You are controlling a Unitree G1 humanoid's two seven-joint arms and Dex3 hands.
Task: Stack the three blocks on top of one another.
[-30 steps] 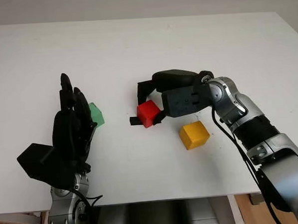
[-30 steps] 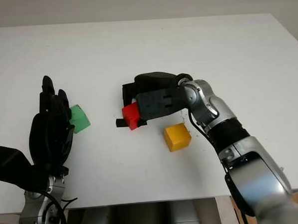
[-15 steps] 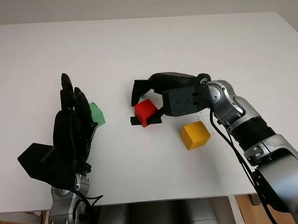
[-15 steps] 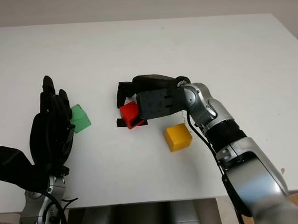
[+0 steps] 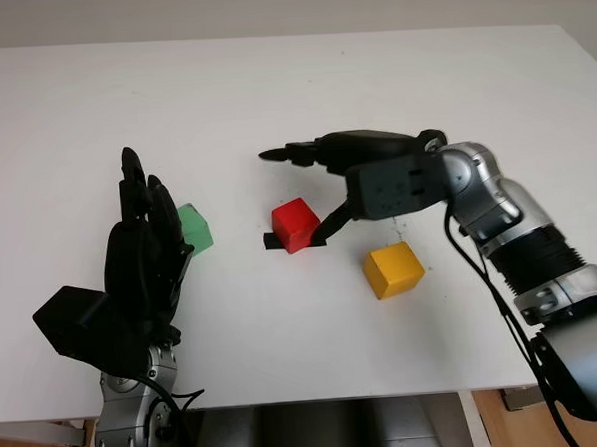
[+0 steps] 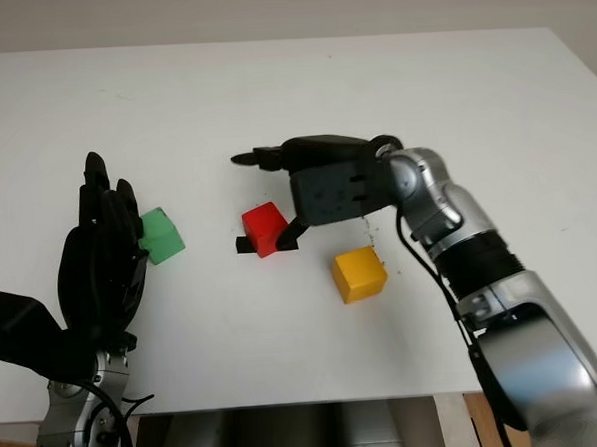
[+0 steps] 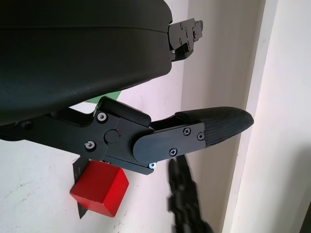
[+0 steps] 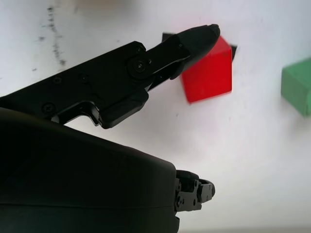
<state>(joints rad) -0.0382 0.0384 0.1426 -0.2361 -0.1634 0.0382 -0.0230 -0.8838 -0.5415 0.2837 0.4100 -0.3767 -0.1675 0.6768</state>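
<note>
**Blocks lay apart on white bench as right hand hung open over red one**

Blocks in red, yellow and green sat separately on the bench (image 5: 392,88), none yet stacked. The right hand (image 5: 361,175) reached in from the robot's right and hung open above and just behind the red block (image 5: 296,225), holding nothing. Its long fingers (image 5: 305,150) stretched out over the bench beyond the block, while the thumb (image 5: 330,222) angled down beside the block's right face; whether the tip touched it could not be told from the head camera. In the right wrist view the same dark thumb (image 8: 160,56) pointed at the red block's upper corner, its tip at the block's edge.

The red block rested near the middle of the bench, turned slightly off square. The yellow block (image 5: 393,270) sat near it, closer to the robot and to its right, below the right forearm (image 5: 509,227). The green block (image 5: 194,229) sat well to the red block's left, just beside the fingers of the left hand (image 5: 145,257).

The left hand stood open and upright near the bench's front left, palm side turned toward the green block, grasping nothing.
</note>
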